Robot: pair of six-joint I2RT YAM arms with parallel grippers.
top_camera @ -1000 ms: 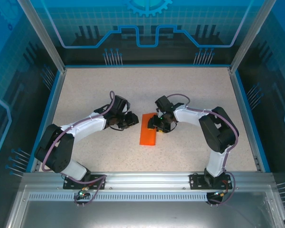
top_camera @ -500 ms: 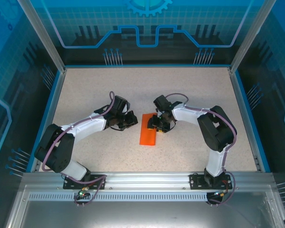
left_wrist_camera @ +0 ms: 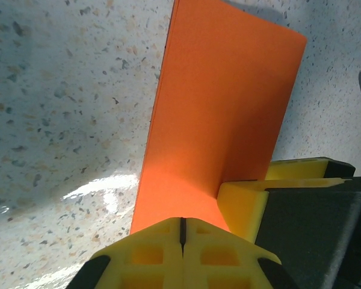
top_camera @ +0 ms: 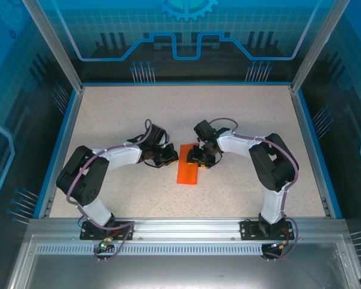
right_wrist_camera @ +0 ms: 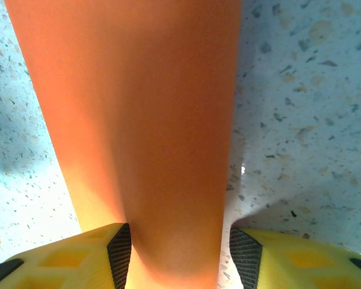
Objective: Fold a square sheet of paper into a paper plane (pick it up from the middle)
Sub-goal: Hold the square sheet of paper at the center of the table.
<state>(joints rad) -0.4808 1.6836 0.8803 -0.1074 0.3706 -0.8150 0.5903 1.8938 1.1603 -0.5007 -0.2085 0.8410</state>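
The square sheet of paper (top_camera: 188, 170) lies mid-table as a bright orange folded strip. My left gripper (top_camera: 169, 158) is at its left edge. In the left wrist view its yellow fingertips (left_wrist_camera: 182, 227) meet shut at the paper's (left_wrist_camera: 222, 114) near edge, and nothing shows between them. My right gripper (top_camera: 199, 157) is at the strip's right edge, and one of its yellow fingers (left_wrist_camera: 245, 203) rests on the paper. In the right wrist view the gripper (right_wrist_camera: 177, 256) is open. The bulging paper (right_wrist_camera: 144, 120) runs between its pads (right_wrist_camera: 120, 251), touching the left pad.
A blue rim (top_camera: 60, 144) and transparent walls surround the speckled table (top_camera: 120, 114). The aluminium rail (top_camera: 180, 229) carrying both arm bases runs along the near edge.
My left arm has swung right until its gripper reached the paper's left edge, and its jaws have closed. The right gripper and the paper have hardly moved.
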